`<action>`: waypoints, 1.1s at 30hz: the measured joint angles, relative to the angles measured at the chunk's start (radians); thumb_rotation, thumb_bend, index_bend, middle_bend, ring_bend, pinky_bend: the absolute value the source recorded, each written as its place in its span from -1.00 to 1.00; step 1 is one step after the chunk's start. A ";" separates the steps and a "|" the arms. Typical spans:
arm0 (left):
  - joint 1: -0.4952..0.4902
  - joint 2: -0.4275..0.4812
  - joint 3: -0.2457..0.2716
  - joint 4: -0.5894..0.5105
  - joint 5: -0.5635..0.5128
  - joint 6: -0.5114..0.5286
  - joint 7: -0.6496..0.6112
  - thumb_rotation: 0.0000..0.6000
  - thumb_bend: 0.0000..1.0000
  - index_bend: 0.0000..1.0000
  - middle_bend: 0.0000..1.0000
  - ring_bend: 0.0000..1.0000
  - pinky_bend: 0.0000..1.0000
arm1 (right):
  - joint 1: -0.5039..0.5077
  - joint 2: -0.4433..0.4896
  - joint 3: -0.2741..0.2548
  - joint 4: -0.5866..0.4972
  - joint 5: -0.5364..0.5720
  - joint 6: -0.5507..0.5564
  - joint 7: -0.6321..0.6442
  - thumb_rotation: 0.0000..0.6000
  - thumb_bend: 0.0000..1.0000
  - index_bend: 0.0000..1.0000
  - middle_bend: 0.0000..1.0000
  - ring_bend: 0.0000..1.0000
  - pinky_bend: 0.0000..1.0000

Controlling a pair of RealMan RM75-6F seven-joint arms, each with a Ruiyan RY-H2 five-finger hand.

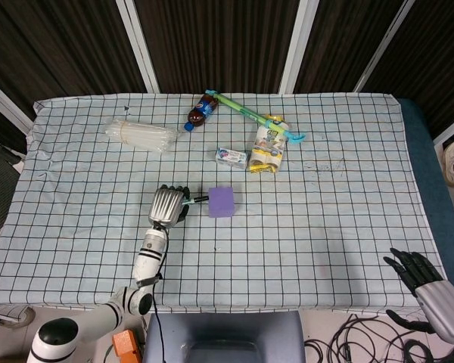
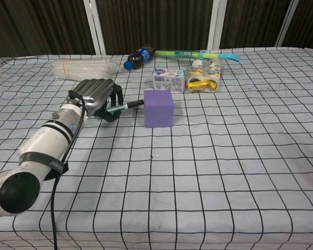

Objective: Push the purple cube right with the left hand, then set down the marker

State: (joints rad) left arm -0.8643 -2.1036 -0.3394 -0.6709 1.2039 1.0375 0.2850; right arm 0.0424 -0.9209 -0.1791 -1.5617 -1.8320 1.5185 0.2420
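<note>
The cube (image 2: pixel 158 108) is purple. The tabletop (image 2: pixel 224 172) wears a white cloth with a black grid. The marker (image 2: pixel 124 107) is green and black, the left hand (image 2: pixel 96 96) silver.

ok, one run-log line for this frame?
phase: push | left hand: grips marker, tip at purple cube | cube: near table centre, below small carton | right hand: holds nothing, off table edge

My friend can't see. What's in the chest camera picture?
The robot's left hand grips a marker whose tip meets a purple cube on a checkered tablecloth. Behind sit a cola bottle and small milk carton.
</note>
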 measured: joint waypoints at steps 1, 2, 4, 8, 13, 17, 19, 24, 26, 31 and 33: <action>-0.001 -0.001 0.000 -0.003 0.001 0.003 0.001 1.00 0.04 0.62 0.78 0.14 -0.09 | 0.000 0.000 0.000 0.001 0.000 0.001 0.001 1.00 -0.27 -1.00 -1.00 -1.00 -0.92; -0.001 -0.001 0.001 -0.006 0.002 0.008 0.002 1.00 0.04 0.62 0.78 0.14 -0.09 | 0.000 0.000 0.000 0.001 -0.001 0.002 0.003 1.00 -0.27 -1.00 -1.00 -1.00 -0.92; 0.000 0.000 0.003 -0.010 0.005 0.016 0.004 1.00 0.04 0.62 0.78 0.14 -0.10 | 0.000 0.001 0.000 0.002 -0.001 0.003 0.004 1.00 -0.27 -1.00 -1.00 -1.00 -0.92; 0.014 0.018 0.007 -0.024 0.008 0.037 0.010 1.00 0.04 0.62 0.78 0.14 -0.10 | 0.000 0.000 -0.001 0.003 -0.002 0.000 0.002 1.00 -0.27 -1.00 -1.00 -1.00 -0.92; 0.066 0.076 0.032 -0.035 0.012 0.059 0.034 1.00 0.03 0.61 0.79 0.15 -0.11 | -0.003 0.000 -0.001 0.004 -0.003 0.005 0.001 1.00 -0.27 -1.00 -1.00 -1.00 -0.92; 0.144 0.144 0.068 -0.049 0.018 0.083 0.027 1.00 0.02 0.59 0.75 0.15 -0.12 | -0.003 -0.002 -0.002 0.003 -0.005 0.004 -0.004 1.00 -0.27 -1.00 -1.00 -1.00 -0.92; 0.181 0.175 0.087 -0.059 0.023 0.093 0.010 1.00 0.01 0.58 0.74 0.14 -0.13 | -0.003 -0.003 -0.002 0.001 -0.007 0.002 -0.009 1.00 -0.27 -1.00 -1.00 -1.00 -0.92; 0.277 0.250 0.159 -0.089 0.055 0.133 -0.039 1.00 -0.02 0.54 0.69 0.13 -0.16 | 0.000 -0.007 -0.005 -0.005 -0.012 -0.007 -0.027 1.00 -0.27 -1.00 -1.00 -1.00 -0.92; 0.305 0.266 0.183 -0.096 0.073 0.143 -0.059 1.00 -0.03 0.48 0.62 0.11 -0.18 | 0.000 -0.010 -0.006 -0.009 -0.015 -0.010 -0.036 1.00 -0.27 -1.00 -1.00 -1.00 -0.92; 0.323 0.275 0.207 -0.092 0.090 0.128 -0.071 1.00 -0.08 0.17 0.22 -0.14 -0.35 | 0.001 -0.013 -0.008 -0.016 -0.018 -0.017 -0.053 1.00 -0.27 -1.00 -1.00 -1.00 -0.92; 0.325 0.276 0.213 -0.085 0.094 0.116 -0.082 1.00 -0.14 -0.10 -0.04 -0.36 -0.49 | 0.001 -0.014 -0.008 -0.017 -0.017 -0.019 -0.057 1.00 -0.27 -1.00 -1.00 -1.00 -0.92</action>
State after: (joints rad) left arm -0.5391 -1.8279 -0.1265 -0.7563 1.2982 1.1537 0.2030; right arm 0.0435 -0.9353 -0.1869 -1.5788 -1.8485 1.4995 0.1855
